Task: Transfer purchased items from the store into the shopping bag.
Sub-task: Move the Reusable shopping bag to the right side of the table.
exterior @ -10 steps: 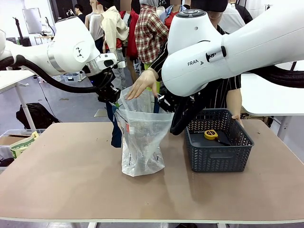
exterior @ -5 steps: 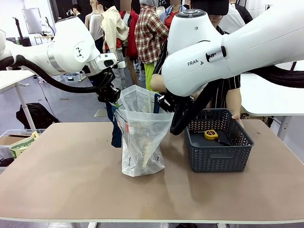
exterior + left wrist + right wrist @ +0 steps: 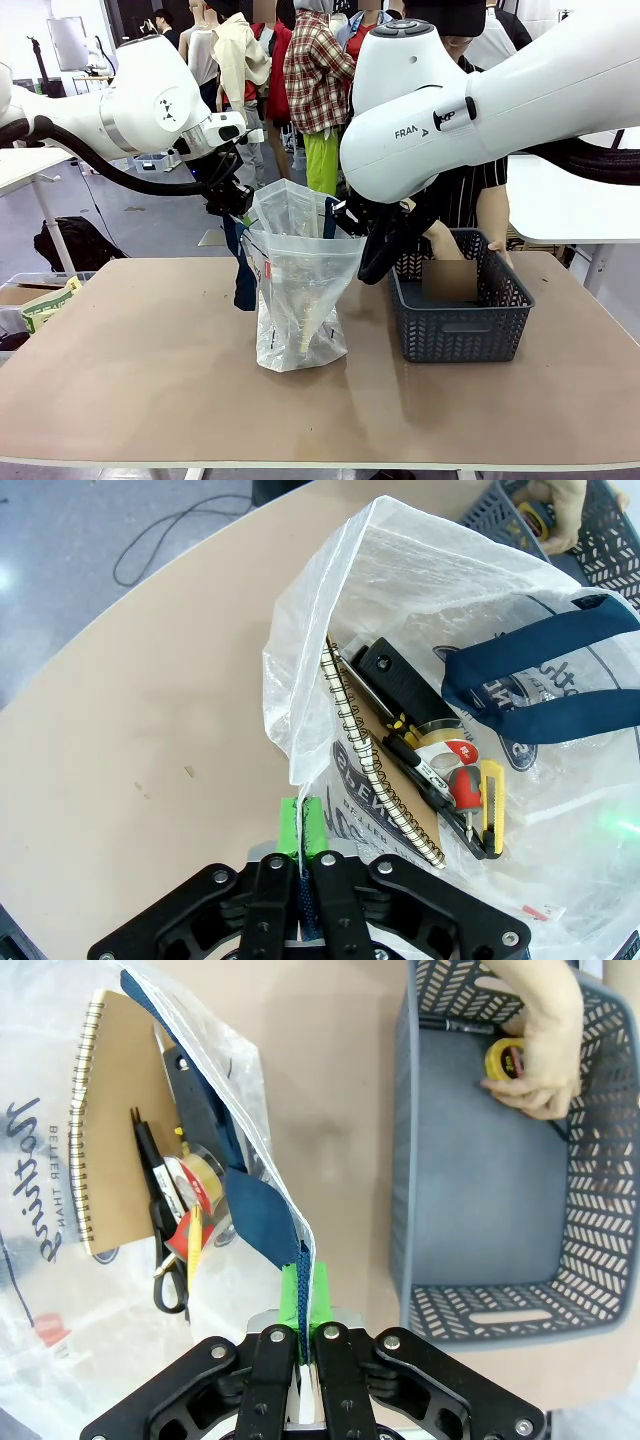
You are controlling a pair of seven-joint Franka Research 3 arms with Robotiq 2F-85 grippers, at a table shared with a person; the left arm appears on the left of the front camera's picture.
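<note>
shopping bag [image 3: 300,300] stands upright on the worktop [image 3: 150,370], just left of the basket [image 3: 460,335], mouth open. left gripper [image 3: 302,825] and right gripper [image 3: 306,1290] each clamped tight on its rim. notebook [image 3: 385,780] inside. person's hand [image 3: 535,1075] in the basket, on a yellow tape measure [image 3: 503,1060].

The shopping bag [image 3: 300,300] is thin translucent plastic film, crinkled and glossy along its folds — its navy handles [image 3: 255,1210] look like matt woven cloth webbing. The basket [image 3: 460,340] is dark grey moulded plastic with a dull finish. The notebook [image 3: 115,1110] has a matt brown paper cover and wire spiral binding. The table [image 3: 140,380] top is smooth, matt tan; the right arm [image 3: 520,100] has a glossy white shell.
</note>
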